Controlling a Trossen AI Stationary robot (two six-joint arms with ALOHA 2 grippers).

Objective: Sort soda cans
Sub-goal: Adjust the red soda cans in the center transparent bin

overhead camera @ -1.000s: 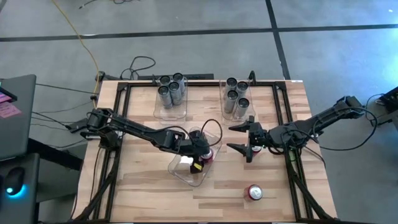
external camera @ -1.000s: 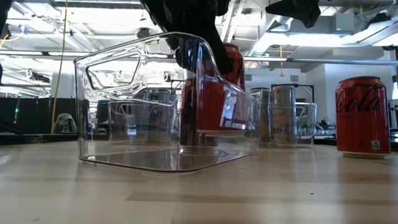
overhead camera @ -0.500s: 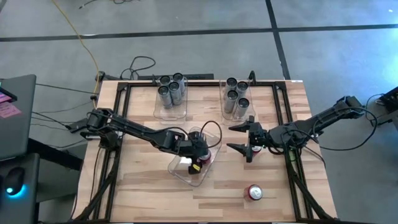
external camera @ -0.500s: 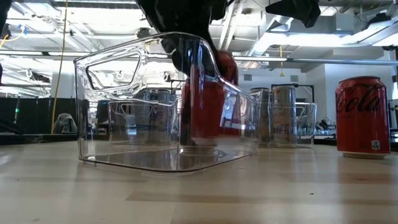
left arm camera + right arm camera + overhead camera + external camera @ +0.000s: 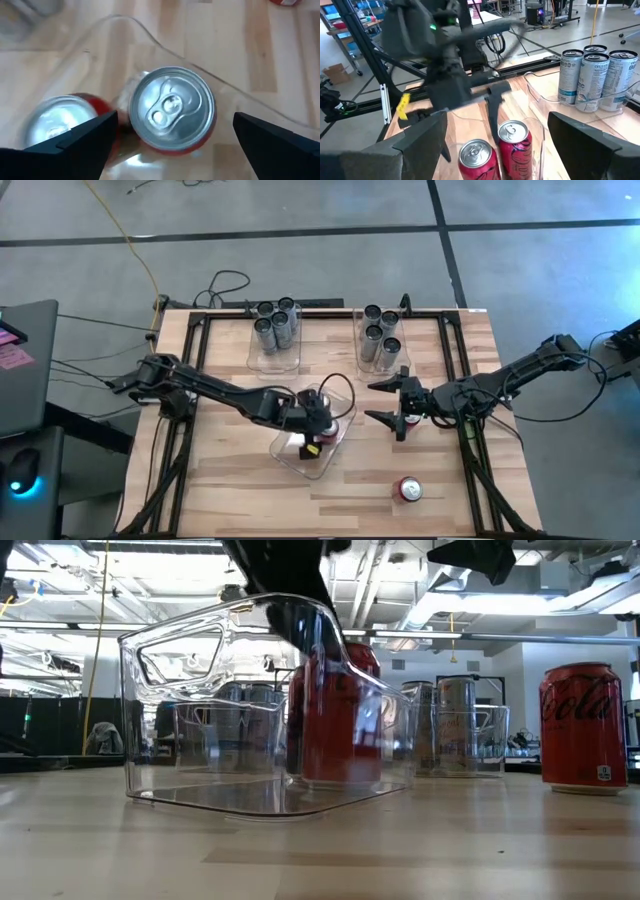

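Observation:
A clear bin (image 5: 298,456) sits mid-table, and two red soda cans (image 5: 172,107) (image 5: 57,125) stand upright on its floor. My left gripper (image 5: 175,120) hangs open just above them. Its fingers stand on either side of the can farther from the arm, clear of it. A third red can (image 5: 408,490) stands on the bare table near the front edge. My right gripper (image 5: 388,402) waits open, held level to the right of the bin. Silver-grey cans fill two clear bins at the back.
The back-left bin (image 5: 262,361) and the back-right bin (image 5: 362,363) each hold several silver-grey cans. A black frame (image 5: 300,311) runs round the table top. Bare wood lies at the front left (image 5: 230,500).
The red can under my left gripper was tilted and higher up. It has come down and now stands upright on the bin floor. My left gripper has let go of it.

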